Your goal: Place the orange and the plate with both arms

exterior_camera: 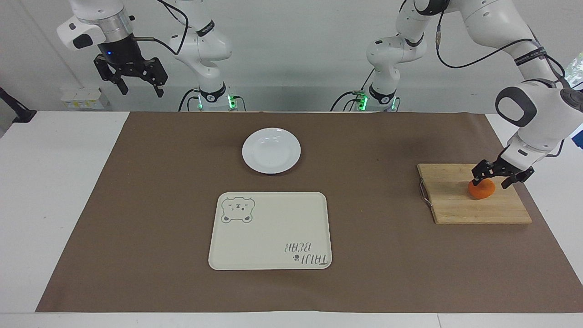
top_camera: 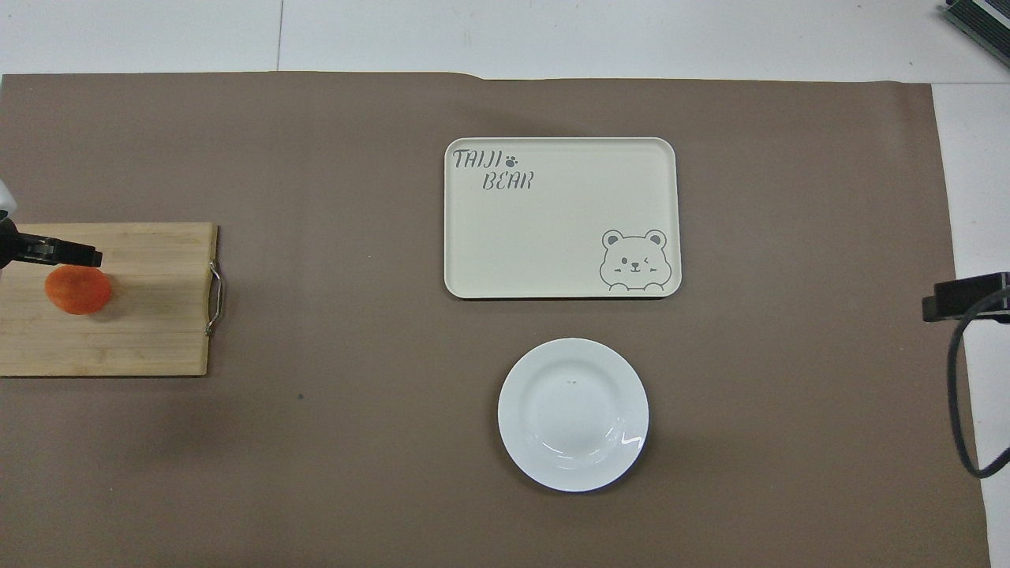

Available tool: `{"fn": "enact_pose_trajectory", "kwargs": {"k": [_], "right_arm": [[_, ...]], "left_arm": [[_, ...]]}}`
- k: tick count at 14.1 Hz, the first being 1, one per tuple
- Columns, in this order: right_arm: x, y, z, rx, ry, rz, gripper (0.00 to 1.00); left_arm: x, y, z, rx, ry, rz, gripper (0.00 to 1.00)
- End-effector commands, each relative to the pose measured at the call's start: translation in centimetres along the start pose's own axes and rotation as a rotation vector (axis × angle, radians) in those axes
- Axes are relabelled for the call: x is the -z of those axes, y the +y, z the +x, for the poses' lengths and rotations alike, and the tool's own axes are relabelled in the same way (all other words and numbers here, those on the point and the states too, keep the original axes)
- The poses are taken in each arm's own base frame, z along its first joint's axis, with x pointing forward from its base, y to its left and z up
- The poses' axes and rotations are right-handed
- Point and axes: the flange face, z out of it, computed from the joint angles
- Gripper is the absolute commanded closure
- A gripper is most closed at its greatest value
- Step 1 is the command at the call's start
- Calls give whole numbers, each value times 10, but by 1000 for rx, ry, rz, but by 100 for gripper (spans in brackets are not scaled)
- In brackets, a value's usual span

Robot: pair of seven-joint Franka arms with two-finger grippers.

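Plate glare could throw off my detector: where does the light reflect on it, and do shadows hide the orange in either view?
Overhead view: the plate has a small bright glint on its inner rim toward the right arm's end; the orange is dimmed under the left pincer but shows. Facing view: plate has only soft sheen; the orange is partly covered by the pincer, with a soft shadow on the board.

the orange (exterior_camera: pixel 482 191) lies on the cutting board (exterior_camera: pixel 455 200) at the left arm's end of the table, below the left gripper's (exterior_camera: pixel 491 181) spread fingers (exterior_camera: pixel 476 178). the plate (exterior_camera: pixel 271 150) sits mid-table, nearer the robots than the tray (exterior_camera: pixel 270 230), well apart from those fingers. the right gripper (exterior_camera: pixel 136 84) hangs over its own end of the table.
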Motion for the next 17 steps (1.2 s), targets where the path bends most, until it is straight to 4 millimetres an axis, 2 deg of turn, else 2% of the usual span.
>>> {"fn": "enact_pose_trajectory", "kwargs": {"k": [1, 4, 7, 10, 13, 17], "right_arm": [[0, 7, -4, 11, 10, -4, 0], [-1, 9, -4, 11, 8, 4, 0], [0, 8, -4, 9, 7, 13, 0], [1, 3, -1, 18, 35, 14, 0], [-5, 7, 6, 9, 58, 15, 0], [-12, 7, 4, 9, 40, 16, 0]], "left_arm": [[-13, -7, -3, -3, 20, -7, 0], [-25, -11, -4, -3, 13, -8, 0], [-42, -14, -13, -12, 18, -1, 0], [-46, -18, -17, -4, 11, -3, 0], [-48, -18, -22, -1, 4, -6, 0], [-48, -19, -24, -5, -1, -8, 0]]}}
